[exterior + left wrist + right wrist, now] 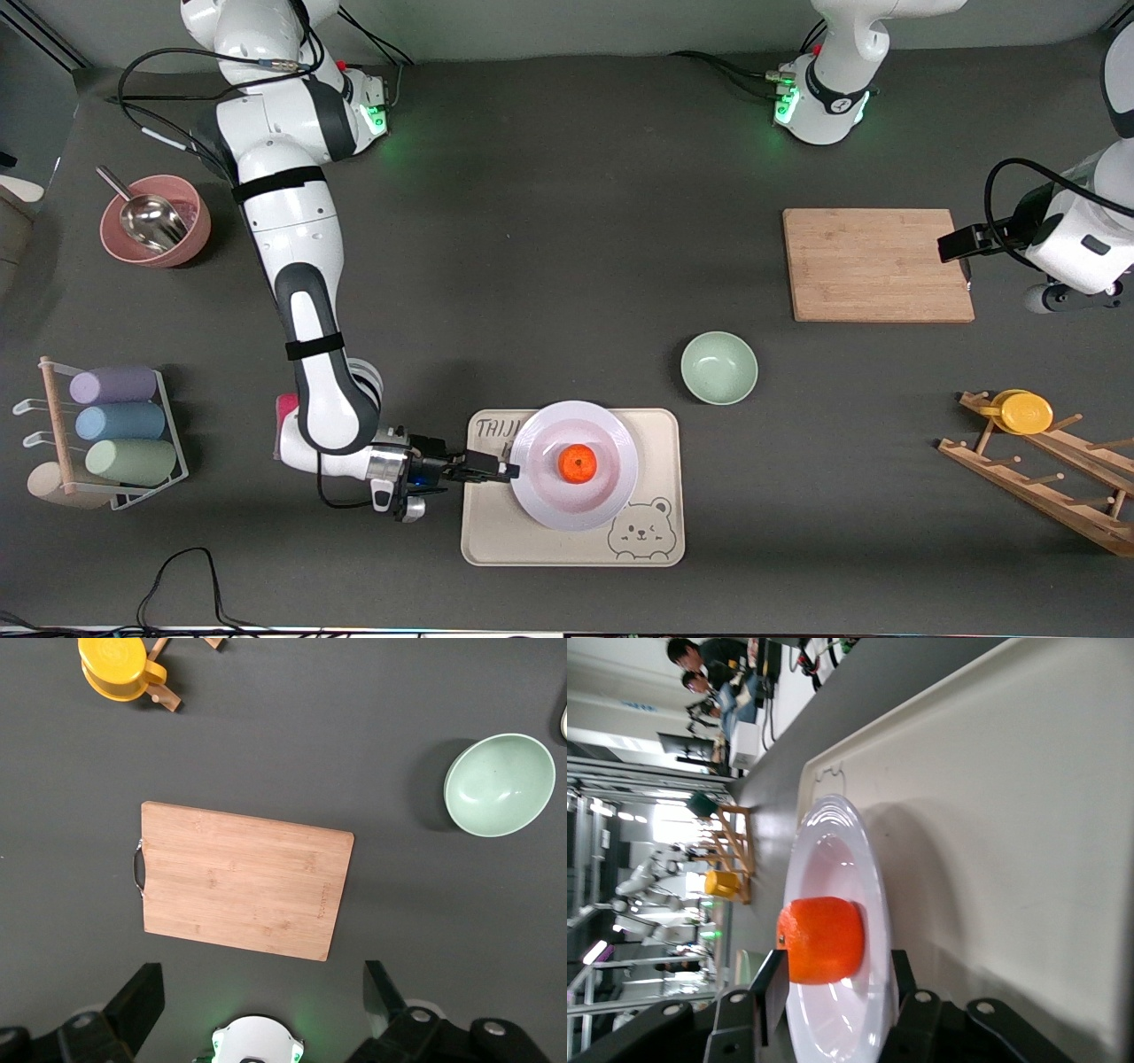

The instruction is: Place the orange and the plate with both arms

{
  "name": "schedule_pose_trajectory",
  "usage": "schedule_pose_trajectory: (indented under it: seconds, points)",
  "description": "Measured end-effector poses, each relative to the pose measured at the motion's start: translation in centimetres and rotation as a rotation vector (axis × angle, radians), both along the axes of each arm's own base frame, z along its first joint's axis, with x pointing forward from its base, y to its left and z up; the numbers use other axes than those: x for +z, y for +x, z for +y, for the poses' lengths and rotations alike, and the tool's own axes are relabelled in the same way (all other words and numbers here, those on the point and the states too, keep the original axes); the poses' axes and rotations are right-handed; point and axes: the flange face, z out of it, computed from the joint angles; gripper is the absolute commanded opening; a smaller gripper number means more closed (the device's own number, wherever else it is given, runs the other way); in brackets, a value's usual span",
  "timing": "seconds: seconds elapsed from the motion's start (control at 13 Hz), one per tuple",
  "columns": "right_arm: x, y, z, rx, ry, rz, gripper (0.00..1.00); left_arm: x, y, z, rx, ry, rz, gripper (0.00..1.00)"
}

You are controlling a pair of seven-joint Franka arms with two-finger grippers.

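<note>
The orange (pixel 578 462) (pixel 822 939) lies in the middle of the white plate (pixel 620 498) (pixel 833 846). The plate rests on the cream bear tray (pixel 496 532) (pixel 1010 815), near the front camera. My right gripper (pixel 507 471) (pixel 840 961) is low at the plate's edge on the right arm's side. It is open, with one finger above the rim and one below it, and a small gap shows at the upper finger. My left gripper (pixel 260 997) is open and empty. It hangs high over the table by the wooden board (pixel 239 881), and the left arm (pixel 1076 239) waits there.
A pale green bowl (pixel 718 367) stands between the tray and the wooden board (pixel 877 264). A pink bowl with a metal scoop (pixel 155 221) and a rack of cups (pixel 115 434) are at the right arm's end. A wooden rack with a yellow cup (pixel 1028 412) is at the left arm's end.
</note>
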Motion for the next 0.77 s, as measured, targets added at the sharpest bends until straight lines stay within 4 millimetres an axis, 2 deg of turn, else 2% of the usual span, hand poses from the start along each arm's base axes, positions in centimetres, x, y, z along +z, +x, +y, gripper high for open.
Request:
schedule_pose_trajectory:
  seconds: [0.15,0.31,0.38,0.46,0.62,0.77]
  points:
    - [0.9,0.7,-2.3,0.011,-0.074,0.004,0.60,0.0,0.0,-0.1,-0.002,-0.001,0.000,1.00]
    - [3.3,1.4,-4.4,0.024,-0.177,0.035,0.67,0.0,0.0,-0.1,-0.003,-0.001,-0.001,1.00]
    - [5.4,1.7,-5.2,0.028,-0.235,0.056,0.73,0.0,0.0,-0.2,-0.003,-0.001,0.000,1.00]
    - [7.8,1.8,-5.6,0.039,-0.292,0.080,0.88,0.0,0.0,-0.1,-0.002,-0.001,0.001,1.00]
    - [12.9,1.6,-6.5,0.072,-0.414,0.122,1.00,0.0,-0.1,0.1,0.001,-0.001,0.008,1.00]
    - [18.4,0.7,-8.3,0.106,-0.537,0.165,1.00,-0.1,-0.1,0.2,0.004,0.000,0.013,1.00]
